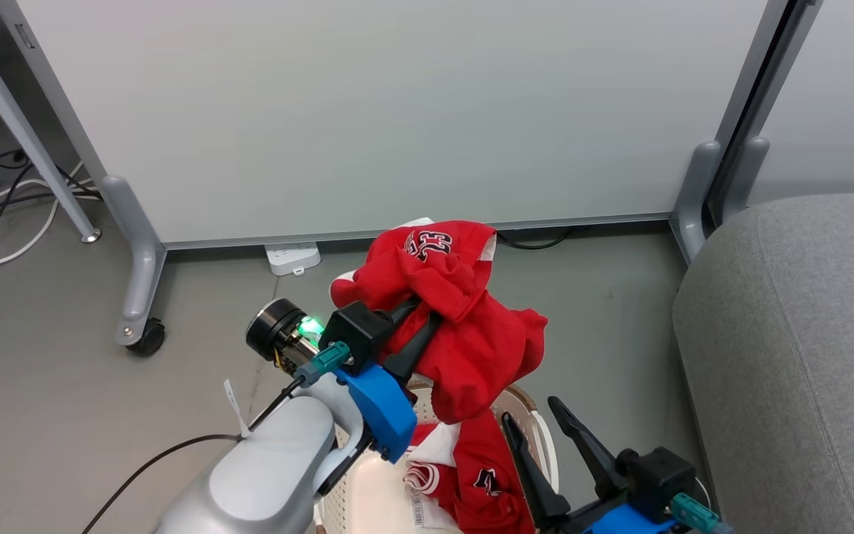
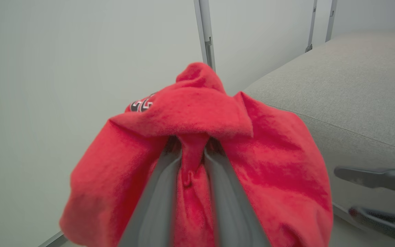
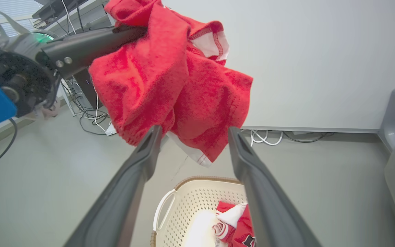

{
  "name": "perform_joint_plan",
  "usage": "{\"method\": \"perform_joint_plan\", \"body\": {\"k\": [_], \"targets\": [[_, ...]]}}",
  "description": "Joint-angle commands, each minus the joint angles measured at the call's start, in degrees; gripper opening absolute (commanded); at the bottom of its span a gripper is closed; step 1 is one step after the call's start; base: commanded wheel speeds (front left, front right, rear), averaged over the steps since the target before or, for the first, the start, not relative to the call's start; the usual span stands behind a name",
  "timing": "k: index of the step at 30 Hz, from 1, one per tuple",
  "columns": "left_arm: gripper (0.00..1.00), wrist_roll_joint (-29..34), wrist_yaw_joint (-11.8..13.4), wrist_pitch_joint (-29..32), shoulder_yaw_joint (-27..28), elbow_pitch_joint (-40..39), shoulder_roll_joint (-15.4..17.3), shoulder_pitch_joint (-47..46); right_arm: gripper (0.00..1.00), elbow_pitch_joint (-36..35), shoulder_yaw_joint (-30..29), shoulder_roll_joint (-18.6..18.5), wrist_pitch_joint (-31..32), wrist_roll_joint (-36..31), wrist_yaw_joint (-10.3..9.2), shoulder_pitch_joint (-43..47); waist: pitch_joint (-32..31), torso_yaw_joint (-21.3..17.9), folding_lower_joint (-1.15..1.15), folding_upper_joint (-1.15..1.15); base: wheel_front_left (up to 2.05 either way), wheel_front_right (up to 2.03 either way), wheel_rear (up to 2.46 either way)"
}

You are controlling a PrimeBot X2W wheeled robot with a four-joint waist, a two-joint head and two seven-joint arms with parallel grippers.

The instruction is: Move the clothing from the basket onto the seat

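Left gripper [image 1: 418,320] pinched tight on a fold of one red shirt [image 1: 471,326], held up above the basket [image 1: 523,397], cloth draped over and around both fingers. Black-and-white number patch turned up on top of the bundle, lower edge hanging over the basket and clear of its brown rim. Right gripper [image 1: 529,411] spread wide with nothing between its fingers, low at the basket's right side, pointing up toward the hanging shirt without touching it. Rest of the clothing [image 1: 482,475] lying inside the basket: red and white folds heaped in its right half, beside bare perforated bottom and a paper label [image 1: 417,508]. Seat [image 1: 798,334] off to the right, grey, rounded corner nearest the basket, well apart from the held shirt. Behind, a pale partition panel [image 1: 397,111] on grey feet, with a white power strip [image 1: 292,257] on the floor at its base
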Motion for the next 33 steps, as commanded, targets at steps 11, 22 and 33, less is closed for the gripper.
{"method": "perform_joint_plan", "body": {"k": [11,22,33], "targets": [[0.0,0.68,-0.47,-0.29,0.57,0.0,-0.59,-0.29,1.0,2.91,4.17,-0.18,-0.3,3.12,-0.02,-6.58,0.8,0.79,0.0,0.0,0.0,0.0,0.0],[0.0,1.14,-0.75,-0.29,0.97,-0.14,-1.33,-0.79,1.0,5.52,6.45,-0.16,-0.3,4.36,-0.02,-12.28,1.93,1.17,0.0,0.0,0.0,0.0,0.0],[0.0,1.84,-1.05,-0.29,1.73,-0.33,-1.79,-0.6,1.0,8.69,7.09,-0.16,-0.3,4.58,-0.02,-15.95,2.65,1.02,0.0,0.0,0.0,0.0,0.0]]}}
